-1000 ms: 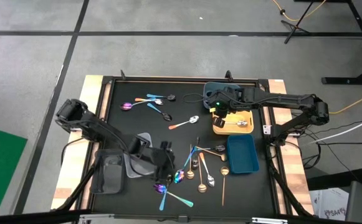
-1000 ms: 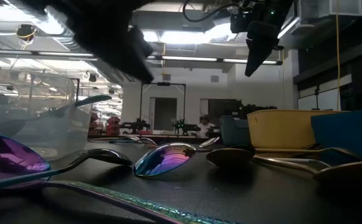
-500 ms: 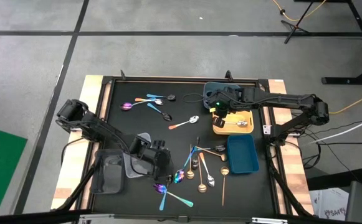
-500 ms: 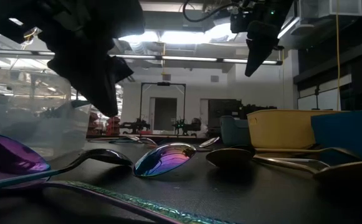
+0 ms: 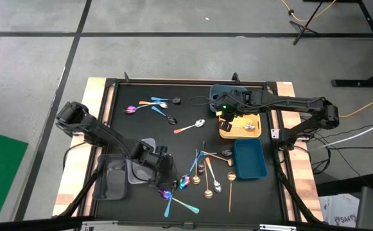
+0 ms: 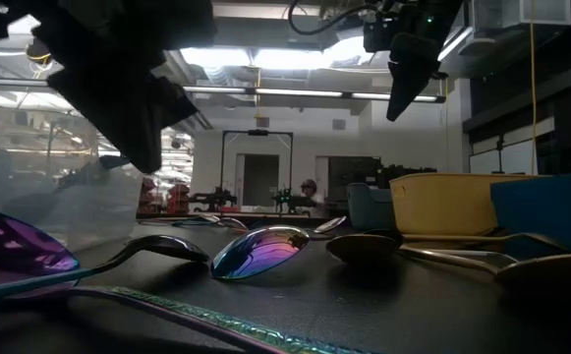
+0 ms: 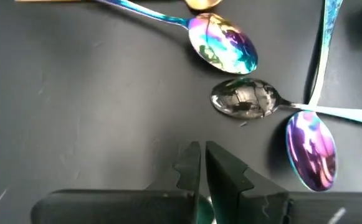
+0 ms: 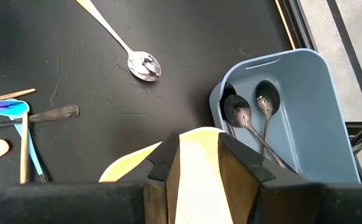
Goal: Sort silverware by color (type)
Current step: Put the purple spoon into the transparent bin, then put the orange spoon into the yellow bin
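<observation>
Lately shifted the left gripper a little leftward and lower than a second before, as seen from above; slid likewise to the left across the low view. Kept its fingers pressed together on a teal-handled spoon, above bare black mat just short of three spoon bowls: an iridescent spoon, a dark spoon and a purple spoon. Left the rest of the silverware unmoved, clustered at front centre, with more at the back left. Held the right gripper unchanged over the yellow tray, jaws apart and empty, beside the grey-blue tray containing three dark spoons.
</observation>
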